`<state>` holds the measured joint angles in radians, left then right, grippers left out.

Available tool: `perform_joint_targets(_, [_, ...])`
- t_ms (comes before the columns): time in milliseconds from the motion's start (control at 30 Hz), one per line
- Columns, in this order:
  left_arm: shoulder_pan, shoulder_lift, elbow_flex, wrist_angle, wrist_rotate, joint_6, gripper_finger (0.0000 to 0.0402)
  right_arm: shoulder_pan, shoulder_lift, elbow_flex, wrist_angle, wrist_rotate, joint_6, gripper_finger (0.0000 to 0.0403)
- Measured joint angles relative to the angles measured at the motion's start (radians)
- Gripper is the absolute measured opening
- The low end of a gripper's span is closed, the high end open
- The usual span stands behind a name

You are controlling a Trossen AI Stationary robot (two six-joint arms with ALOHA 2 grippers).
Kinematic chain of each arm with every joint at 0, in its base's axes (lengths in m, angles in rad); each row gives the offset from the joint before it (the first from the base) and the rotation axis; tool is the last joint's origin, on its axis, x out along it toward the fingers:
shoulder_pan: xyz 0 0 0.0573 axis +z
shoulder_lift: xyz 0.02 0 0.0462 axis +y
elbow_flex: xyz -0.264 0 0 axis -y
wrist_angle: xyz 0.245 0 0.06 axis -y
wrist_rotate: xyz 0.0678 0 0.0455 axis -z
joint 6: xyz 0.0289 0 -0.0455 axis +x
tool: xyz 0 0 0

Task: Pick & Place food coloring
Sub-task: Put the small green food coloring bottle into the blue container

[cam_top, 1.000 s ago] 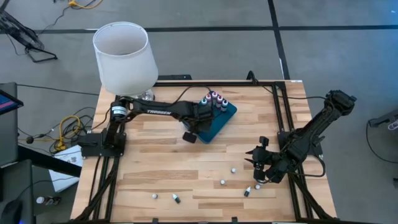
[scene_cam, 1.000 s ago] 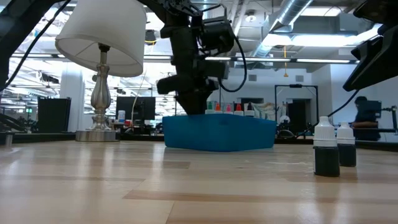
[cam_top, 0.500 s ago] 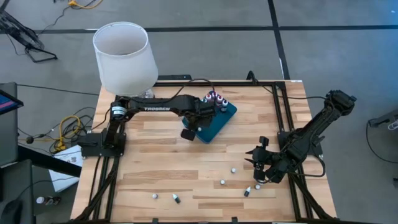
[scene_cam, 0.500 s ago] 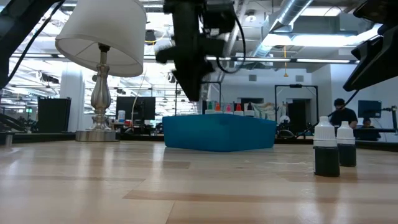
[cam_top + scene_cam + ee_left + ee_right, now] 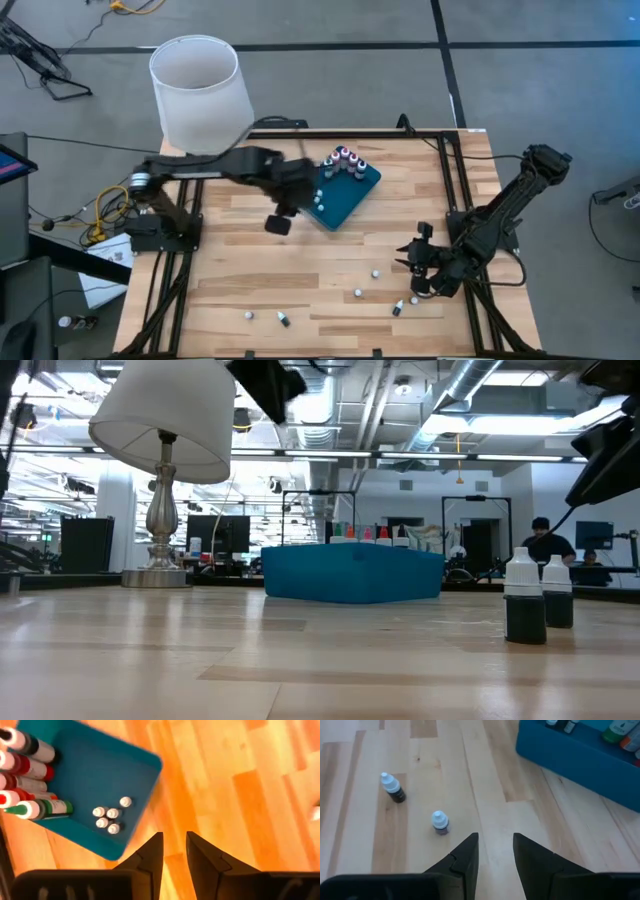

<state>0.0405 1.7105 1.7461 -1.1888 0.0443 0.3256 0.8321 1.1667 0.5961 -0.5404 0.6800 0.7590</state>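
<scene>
The teal tray (image 5: 352, 192) stands at the table's far middle. Several small white-capped food coloring bottles (image 5: 108, 818) stand in it, and larger bottles (image 5: 30, 770) crowd its far end. More food coloring bottles (image 5: 375, 271) stand loose on the near right of the table. My left gripper (image 5: 174, 839) hangs high over the table beside the tray's left corner (image 5: 300, 200), narrowly open with nothing between its fingers. My right gripper (image 5: 495, 840) is open above the near right, where two loose bottles (image 5: 440, 822) stand beyond its fingers.
A white-shaded lamp (image 5: 195, 90) stands at the far left corner. Two more bottles (image 5: 284, 319) stand near the front edge. In the low view two bottles (image 5: 524, 600) are close by at the right. A person (image 5: 545, 545) shows in the room behind.
My left gripper has risen out of the tray, high above the table, and has drawn back toward the table's left edge, tipping less steeply downward. The bottles in the tray stay where they were. My right arm has kept still.
</scene>
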Motion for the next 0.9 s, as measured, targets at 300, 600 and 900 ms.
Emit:
perform_joint_targets(300, [-0.109, -0.422, -0.538, 0.509, -0.018, -0.09, 0.0049, 0.013, 0.0, 0.0, 0.051, 0.034, -0.012, 0.0111])
perform_joint_targets(600, [-0.202, -0.773, -1.081, 1.075, -0.166, -0.177, 0.0045, -0.045, 0.0, 0.0, 0.281, 0.01, -0.233, 0.0111])
perform_joint_targets(900, [-0.233, -0.866, -1.373, 1.5, -0.209, -0.199, 0.0045, -0.225, 0.0, 0.0, 0.373, -0.313, -0.293, 0.0111])
